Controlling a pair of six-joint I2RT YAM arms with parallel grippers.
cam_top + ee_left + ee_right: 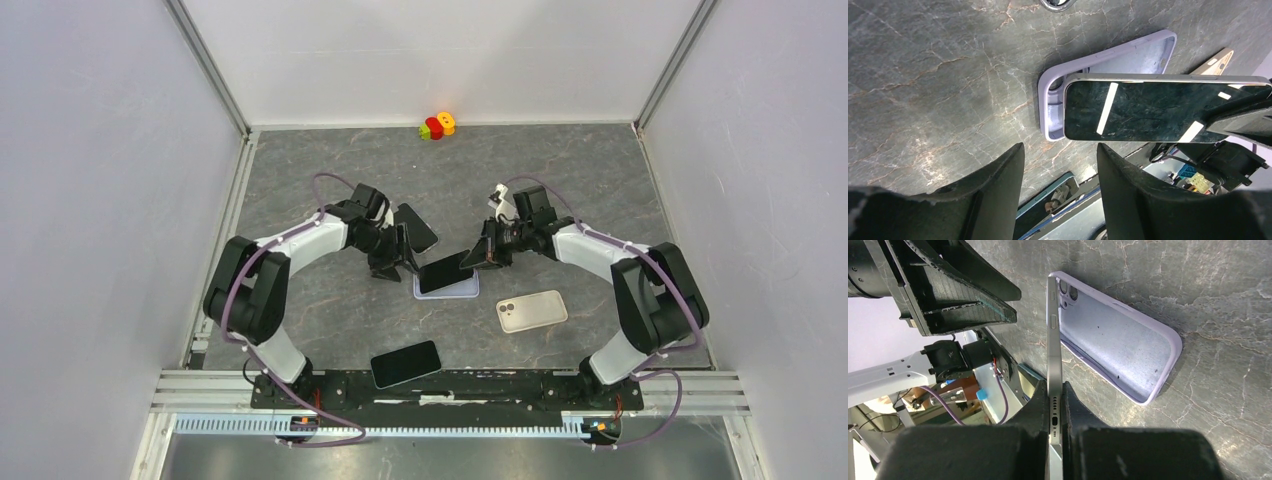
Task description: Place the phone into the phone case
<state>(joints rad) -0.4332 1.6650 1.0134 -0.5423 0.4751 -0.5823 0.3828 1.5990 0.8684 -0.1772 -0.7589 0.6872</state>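
The left arm (300, 240) bends out from its base with the elbow raised, the forearm reaching toward the middle of the table (330, 330) and the wrist tipped down. The left jaws hang wide apart just above the stone-patterned surface, holding nothing, just left of the lilac phone case (1108, 55). A dark smartphone (416, 227) lies screen up beside that wrist, and a second dark smartphone (405, 363) lies near the arms' bases.

Mid-table, the case lies open side up with its camera cutout toward the left arm. The phone (1163, 110), glossy black screen up in a pale metal frame, slants over it. Its far end meets the cutout end of the case while the gripped end stands raised, so it is not seated. No maker's mark can be read on either.

The right arm (600, 250) mirrors the left, wrist angled down. The right jaws are closed tight on the phone's port end, pinching screen and back. Further right, a beige phone case lies with its camera holes showing.
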